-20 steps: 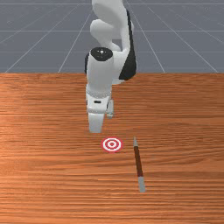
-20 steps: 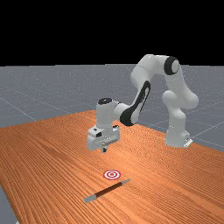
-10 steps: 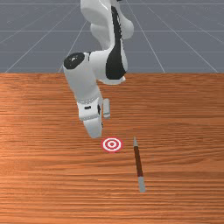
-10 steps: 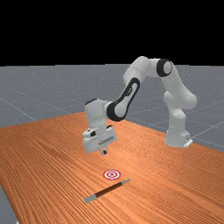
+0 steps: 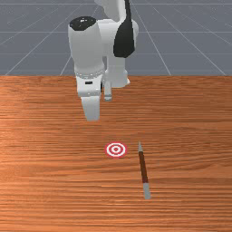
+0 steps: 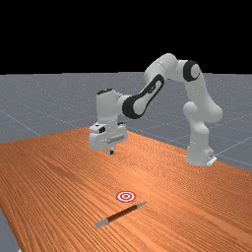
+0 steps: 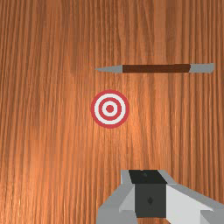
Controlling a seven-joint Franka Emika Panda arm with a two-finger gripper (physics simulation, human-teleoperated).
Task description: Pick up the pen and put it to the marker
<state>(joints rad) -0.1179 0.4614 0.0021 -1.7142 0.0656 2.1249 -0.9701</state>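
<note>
In the far view my gripper (image 6: 111, 151) hangs above the table, fingers together and nothing between them. The wrist view shows the gripper (image 7: 149, 192) with no gap at its tips. A pen (image 5: 143, 166) with brown barrel and grey ends lies flat, its point toward the arm. The round red-and-white target (image 5: 116, 149) lies beside the pen's pointed end, on the front view's left, not touching it. In the wrist view the target (image 7: 110, 109) is between the gripper and the line of the pen (image 7: 156, 68).
The orange-brown wooden table (image 5: 190, 118) lies under pen and target. In the far view its edge (image 6: 10, 216) runs down the left side, and the arm's white base (image 6: 199, 155) stands at the right.
My hand has risen and drawn back toward the arm's base over the last half second, after tilting and swinging toward the front view's left. Pen and target have stayed put.
</note>
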